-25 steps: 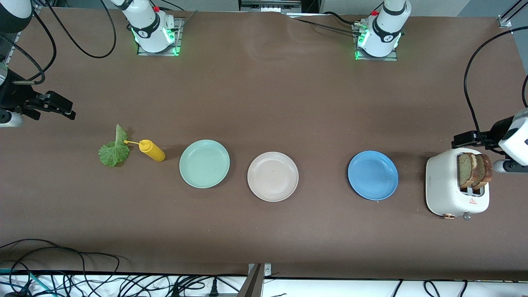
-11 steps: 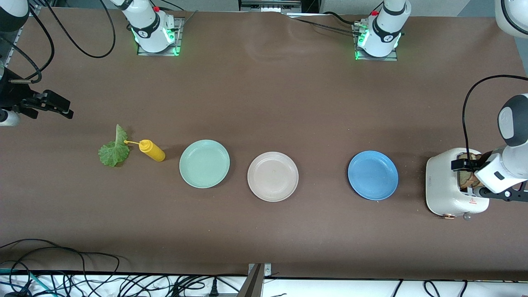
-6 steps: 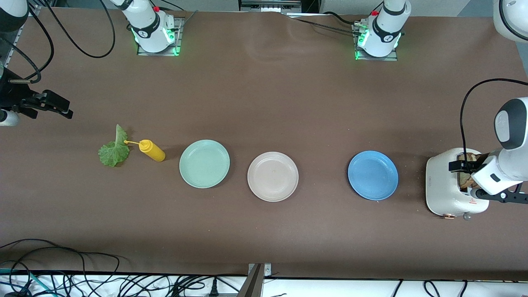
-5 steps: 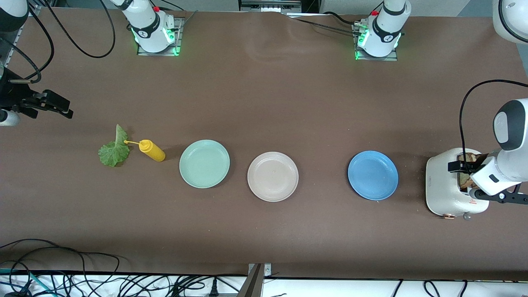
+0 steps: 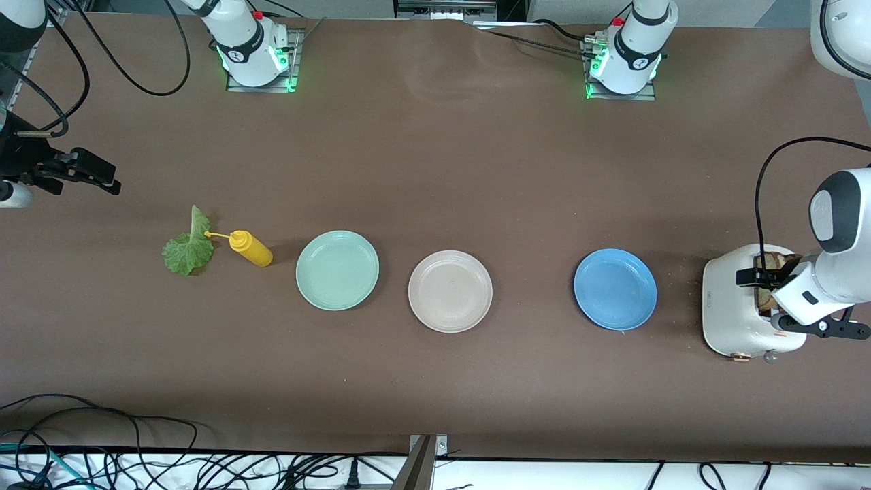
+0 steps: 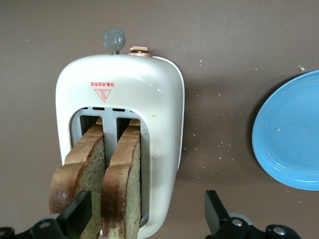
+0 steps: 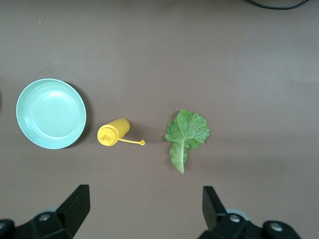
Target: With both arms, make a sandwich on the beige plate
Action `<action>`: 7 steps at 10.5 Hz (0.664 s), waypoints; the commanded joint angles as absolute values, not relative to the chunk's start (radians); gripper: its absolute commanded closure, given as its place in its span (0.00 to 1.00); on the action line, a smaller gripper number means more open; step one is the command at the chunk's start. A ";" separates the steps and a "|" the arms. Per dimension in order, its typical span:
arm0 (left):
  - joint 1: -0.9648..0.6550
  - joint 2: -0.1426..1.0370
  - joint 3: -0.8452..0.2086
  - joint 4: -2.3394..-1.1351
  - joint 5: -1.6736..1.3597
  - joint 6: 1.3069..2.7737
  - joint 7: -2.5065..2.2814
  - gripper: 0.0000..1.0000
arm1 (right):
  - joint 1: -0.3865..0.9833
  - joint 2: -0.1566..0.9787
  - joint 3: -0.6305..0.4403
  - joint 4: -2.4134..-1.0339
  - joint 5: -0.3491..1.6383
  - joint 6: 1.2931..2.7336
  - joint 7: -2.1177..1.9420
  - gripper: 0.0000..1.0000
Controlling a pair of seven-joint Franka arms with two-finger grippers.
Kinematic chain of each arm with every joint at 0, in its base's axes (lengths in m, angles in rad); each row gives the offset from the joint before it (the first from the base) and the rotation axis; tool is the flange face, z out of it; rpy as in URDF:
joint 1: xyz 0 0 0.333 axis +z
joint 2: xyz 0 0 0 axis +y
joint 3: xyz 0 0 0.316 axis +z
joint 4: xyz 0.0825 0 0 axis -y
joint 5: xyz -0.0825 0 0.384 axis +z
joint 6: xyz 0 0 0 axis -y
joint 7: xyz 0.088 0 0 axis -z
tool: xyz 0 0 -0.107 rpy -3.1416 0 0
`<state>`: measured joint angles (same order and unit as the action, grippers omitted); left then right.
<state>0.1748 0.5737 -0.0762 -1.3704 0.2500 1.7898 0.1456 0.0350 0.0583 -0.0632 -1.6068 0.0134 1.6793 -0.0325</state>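
Note:
Two tan bread slices (image 6: 79, 169) (image 6: 122, 179) stand upright in the slots of a white toaster (image 6: 119, 94) at the left arm's end of the table. My left gripper (image 6: 145, 219) hangs open just above them; one finger is over the outer slice, the other past the toaster's side wall. In the front view the left gripper (image 5: 763, 291) and wrist cover most of the bread (image 5: 772, 260). The beige plate (image 5: 450, 291) lies bare mid-table. The lettuce leaf (image 5: 187, 248) lies flat toward the right arm's end. My right gripper (image 5: 101, 178) waits open, up in the air by that end, with the lettuce (image 7: 185, 134) below it.
A yellow squeeze bottle (image 5: 252, 249) lies on its side between the lettuce and a mint-green plate (image 5: 337, 270). A blue plate (image 5: 615, 289) sits between the beige plate and the toaster (image 5: 731, 309). Cables run along the table's front edge.
The left arm has swung in from beside the toaster to over its slots and, in the last second, crept a little toward the blue plate. The right arm has barely moved.

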 commanded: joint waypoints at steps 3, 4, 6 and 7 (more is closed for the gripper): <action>0.187 0.587 -0.081 -1.370 0.291 1.810 0.146 0.21 | 0.035 0.055 -0.046 -1.585 0.023 1.660 -0.023 0.00; 0.189 0.589 -0.080 -1.371 0.291 1.810 0.147 0.48 | 0.037 0.055 -0.045 -1.583 0.023 1.661 -0.023 0.00; 0.192 0.589 -0.080 -1.371 0.293 1.807 0.152 0.89 | 0.040 0.055 -0.034 -1.582 0.023 1.660 -0.026 0.00; 0.192 0.589 -0.078 -1.371 0.298 1.806 0.159 1.00 | 0.041 0.055 -0.032 -1.572 0.021 1.660 -0.026 0.00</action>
